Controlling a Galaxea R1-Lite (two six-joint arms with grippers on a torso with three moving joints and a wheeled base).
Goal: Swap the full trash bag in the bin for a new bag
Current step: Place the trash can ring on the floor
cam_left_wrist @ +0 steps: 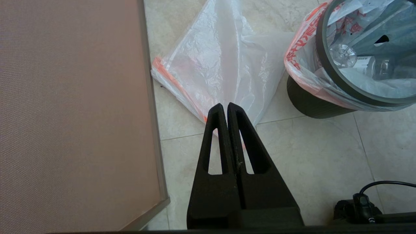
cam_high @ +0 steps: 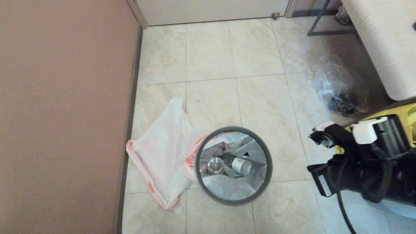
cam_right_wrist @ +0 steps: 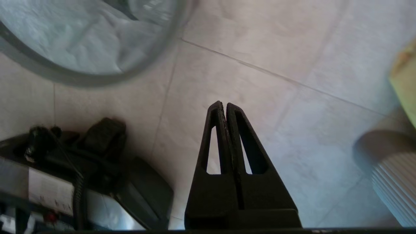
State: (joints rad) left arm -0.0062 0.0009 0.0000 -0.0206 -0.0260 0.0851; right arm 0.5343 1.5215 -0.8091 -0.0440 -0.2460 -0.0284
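Both pincers are clenched on nothing right now. From my right gripper (cam_right_wrist: 224, 104) it's bare tile (cam_right_wrist: 260, 71) just ahead, then the bin (cam_high: 233, 165) further out, well apart, full bag (cam_high: 242, 148) inside with bottles. My left gripper (cam_left_wrist: 225, 105) hangs parked above the spare new bag (cam_left_wrist: 221, 65) lying flat beside the bin. I'd say we're only at the reaching stage, nothing's been pulled yet. Next move needs open fingers on the bag's edge at the hoop (cam_high: 268, 164)

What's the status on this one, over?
Both grippers shut, empty: left gripper above the floor, right gripper beside the round black plastic bin. Full bag not yet pulled. Spare white plastic bag flat alongside.
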